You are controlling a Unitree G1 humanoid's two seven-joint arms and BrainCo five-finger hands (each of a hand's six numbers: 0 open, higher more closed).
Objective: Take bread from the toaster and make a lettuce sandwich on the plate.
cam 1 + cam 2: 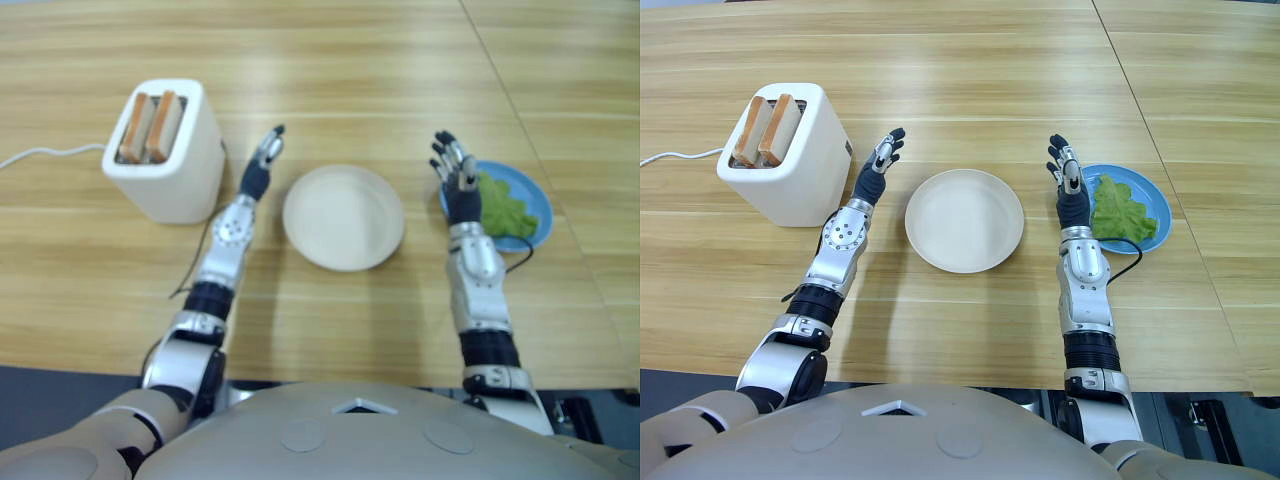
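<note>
Two bread slices (767,130) stand in the toaster (790,190) at 10 o'clock on the tabletop (970,80), their long edges running about 1 to 7 o'clock. The left robot hand (880,165) and right robot hand (1068,185) are spread and empty on either side of the plate (964,220). Lettuce (1122,212) lies on a blue dish (1162,205) at 3 o'clock.

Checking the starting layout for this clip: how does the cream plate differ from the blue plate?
The cream plate looks larger than the blue plate. The cream plate holds no food, while the blue plate carries a lettuce leaf. The cream plate lies between the left hand and the right hand; the blue plate lies just right of the right hand. Both are round and rest flat on the wooden table.
</note>
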